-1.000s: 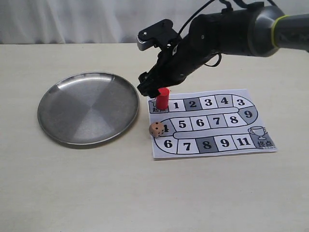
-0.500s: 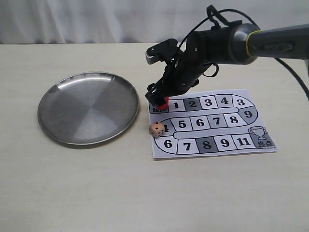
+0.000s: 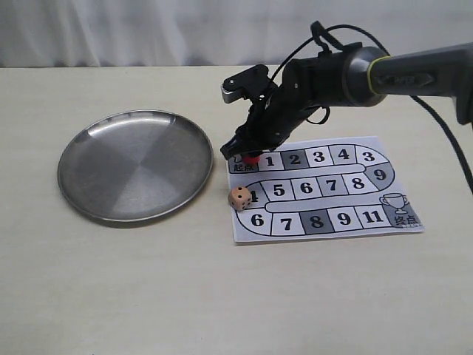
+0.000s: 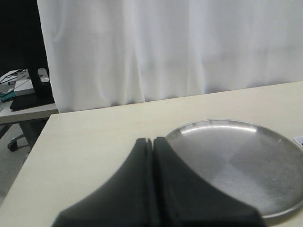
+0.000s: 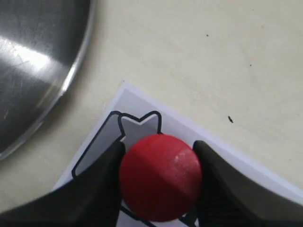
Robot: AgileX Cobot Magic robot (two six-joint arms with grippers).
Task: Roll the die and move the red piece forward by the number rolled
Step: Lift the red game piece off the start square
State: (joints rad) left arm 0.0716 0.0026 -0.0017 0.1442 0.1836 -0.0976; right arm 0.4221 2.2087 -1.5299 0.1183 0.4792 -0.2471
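The red piece (image 5: pixel 160 176) stands on the start square at the far-left corner of the paper number board (image 3: pixel 325 188). My right gripper (image 5: pixel 158 158) has come down over it, and its two black fingers press against the piece's sides. In the exterior view only a red sliver (image 3: pixel 253 157) shows under that gripper (image 3: pixel 244 154). The tan die (image 3: pixel 239 197) rests on the board's left edge beside square 4, with several black pips showing on its visible faces, apart from the gripper. My left gripper (image 4: pixel 152 140) is shut on nothing, beside the plate.
A round steel plate (image 3: pixel 135 164) lies left of the board, its rim close to the start square (image 5: pixel 28 71). A white curtain (image 4: pixel 165 47) hangs behind the table. The left arm does not show in the exterior view.
My right arm has dropped from above the red piece down over it. The piece, mostly visible before, is now nearly hidden between the fingers. Die and plate have not moved.
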